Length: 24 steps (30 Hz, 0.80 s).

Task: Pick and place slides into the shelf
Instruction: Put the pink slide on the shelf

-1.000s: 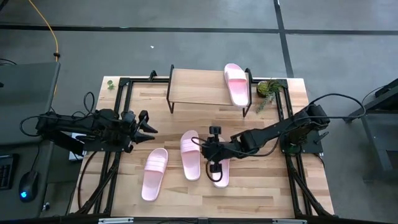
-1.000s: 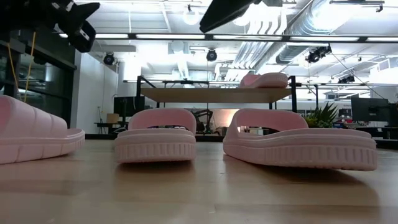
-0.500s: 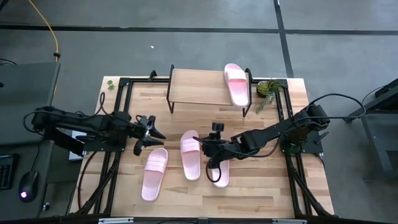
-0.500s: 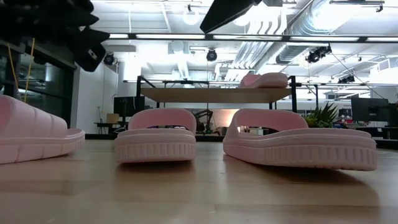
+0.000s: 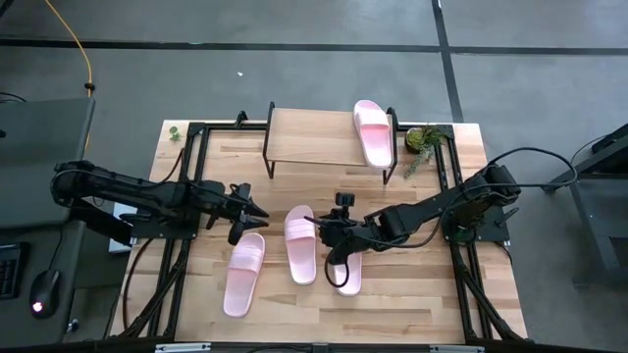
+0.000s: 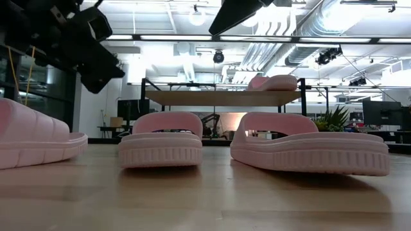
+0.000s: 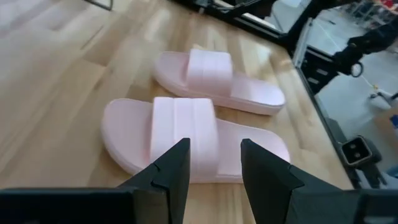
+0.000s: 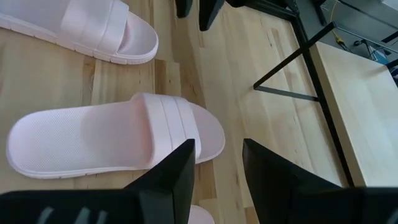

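Item: four pale pink slides. One (image 5: 371,131) lies on the shelf (image 5: 314,137), at its right end; three rest on the worktop (image 5: 196,294) — left slide (image 5: 243,273), middle slide (image 5: 300,243), right slide (image 5: 345,271).

Left gripper (image 5: 245,210): hovers well above the worktop, just beyond the left slide's toe end, fingers (image 7: 177,168) parted, grasping nothing, strap between them in the wrist view.

Right gripper (image 5: 332,243): poised between the middle and right slides, fingers (image 8: 177,171) parted, empty.

Handling note: likely best to lower straight over the ribbed strap, pinch it squarely, lift level, then set down on the shelf's free plank beside the slide already placed.
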{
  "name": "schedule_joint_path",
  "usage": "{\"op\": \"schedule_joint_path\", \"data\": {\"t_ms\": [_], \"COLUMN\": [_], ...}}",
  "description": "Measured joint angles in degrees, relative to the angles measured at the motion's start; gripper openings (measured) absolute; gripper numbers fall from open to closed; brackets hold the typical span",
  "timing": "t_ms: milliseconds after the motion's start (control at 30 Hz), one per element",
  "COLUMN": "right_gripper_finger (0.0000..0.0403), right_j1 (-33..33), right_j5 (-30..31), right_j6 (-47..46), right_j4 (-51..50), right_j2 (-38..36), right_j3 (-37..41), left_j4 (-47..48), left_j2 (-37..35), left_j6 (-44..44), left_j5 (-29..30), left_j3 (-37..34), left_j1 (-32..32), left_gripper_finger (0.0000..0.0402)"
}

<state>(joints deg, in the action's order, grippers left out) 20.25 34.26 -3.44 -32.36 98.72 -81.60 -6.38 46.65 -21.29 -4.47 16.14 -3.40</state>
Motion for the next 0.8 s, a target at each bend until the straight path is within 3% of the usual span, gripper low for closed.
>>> {"op": "schedule_joint_path", "data": {"t_ms": [233, 533, 667, 800], "right_gripper_finger": [0.0124, 0.0124, 0.0124, 0.0124], "right_j1": [0.0, 0.0, 0.0, 0.0], "right_j5": [0.0, -0.2, -0.2, -0.2], "right_j6": [-0.2, -0.6, -0.6, -0.7], "right_j4": [0.0, 0.0, 0.0, 0.1], "right_j2": [0.0, 0.0, 0.0, 0.0], "right_j3": [0.0, 0.0, 0.0, 0.0], "left_j4": [0.1, 0.1, -0.2, -0.4], "left_j2": [1.3, 3.8, 5.4, 7.9], "left_j6": [0.0, 1.4, 1.4, 1.3], "left_j5": [-1.5, 5.3, 6.3, 3.0], "left_j3": [0.0, 0.0, 0.0, 0.0], "left_j1": [0.0, -0.2, -3.7, -7.9], "left_gripper_finger": [0.0128, 0.0128, 0.0128, 0.0128]}}
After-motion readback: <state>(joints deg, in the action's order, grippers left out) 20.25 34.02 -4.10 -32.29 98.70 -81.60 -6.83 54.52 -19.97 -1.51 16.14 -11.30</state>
